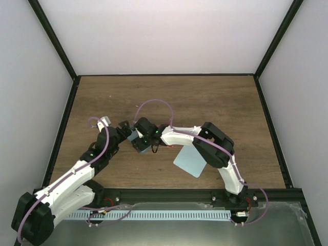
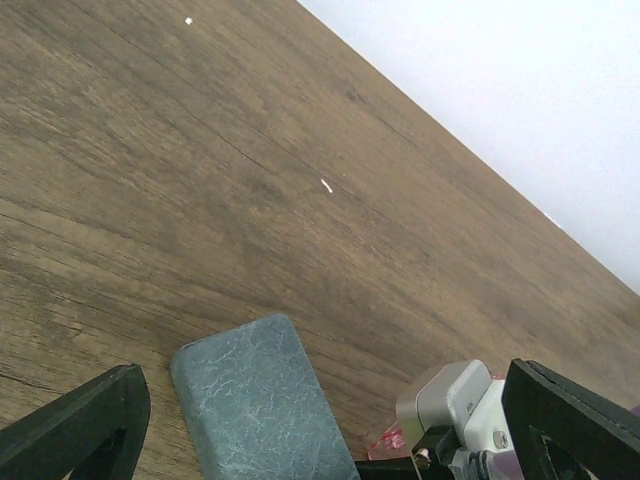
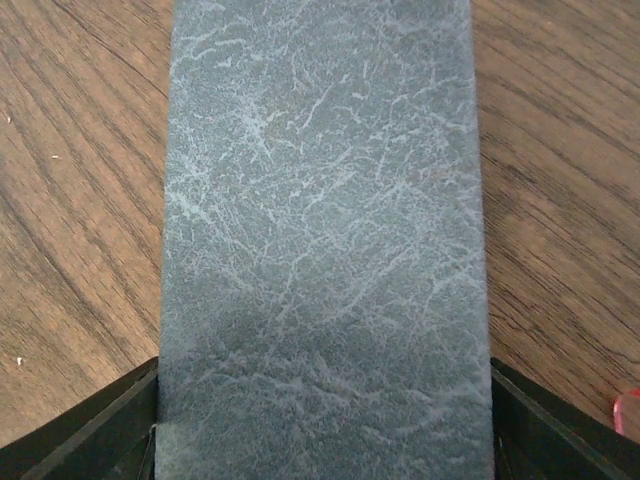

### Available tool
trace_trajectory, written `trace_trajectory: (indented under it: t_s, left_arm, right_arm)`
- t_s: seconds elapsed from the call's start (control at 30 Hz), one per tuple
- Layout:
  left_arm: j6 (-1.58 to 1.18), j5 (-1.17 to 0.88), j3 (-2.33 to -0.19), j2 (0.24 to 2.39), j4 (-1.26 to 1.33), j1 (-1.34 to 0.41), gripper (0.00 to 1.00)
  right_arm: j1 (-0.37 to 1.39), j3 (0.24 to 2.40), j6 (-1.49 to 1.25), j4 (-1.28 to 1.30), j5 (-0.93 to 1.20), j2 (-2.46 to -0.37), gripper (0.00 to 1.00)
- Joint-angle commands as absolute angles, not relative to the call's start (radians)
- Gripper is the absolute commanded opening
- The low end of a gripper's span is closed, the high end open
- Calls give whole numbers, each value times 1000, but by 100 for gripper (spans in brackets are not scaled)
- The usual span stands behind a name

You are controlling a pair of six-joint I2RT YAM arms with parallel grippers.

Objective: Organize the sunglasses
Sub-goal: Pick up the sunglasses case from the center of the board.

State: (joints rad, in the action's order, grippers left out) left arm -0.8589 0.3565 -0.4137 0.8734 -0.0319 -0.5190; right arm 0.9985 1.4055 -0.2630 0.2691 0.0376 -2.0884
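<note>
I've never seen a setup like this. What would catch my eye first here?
The white left arm and right arm lean inward and almost meet over the wooden table. The right end effector appears to clamp a grey-blue marbled case by its sides, while the left end effector gapes open beside it. A light blue cloth lies near the right arm, and a sliver of the red sunglasses peeks out by the case.

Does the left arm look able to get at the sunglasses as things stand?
Probably not directly: the right gripper, closed on the case, stands between the open left gripper and the sunglasses, whose red edge barely shows.
</note>
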Motion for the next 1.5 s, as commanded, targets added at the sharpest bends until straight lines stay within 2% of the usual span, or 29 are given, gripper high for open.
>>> trace_trajectory:
  t_s: [0.0,0.1,0.5,0.67,0.87,1.33,1.47]
  left_arm:
    - [-844,348,-444,877,-28,-522,99]
    - [-842,346,-445,882,-26,-523,99]
    - [-838,340,-448,891,-25,-521,99]
    - [-836,340,-449,894,-25,-522,99]
    - [-836,337,-451,899,-23,-522,99]
    - [-835,336,-452,902,-23,-522,99]
    - [-834,336,-452,902,-24,-522,99]
  right_arm:
    - [1009,1436,-256,280,44,-2083,80]
    - [1009,1425,-253,272,41,-2072,83]
    - [1011,1410,-253,257,31,-2056,82]
    - [1011,1408,-249,254,35,-2057,86]
    - [1010,1402,-249,249,31,-2046,86]
    - [1011,1413,-246,267,26,-2059,77]
    - [1010,1418,-245,272,30,-2069,71]
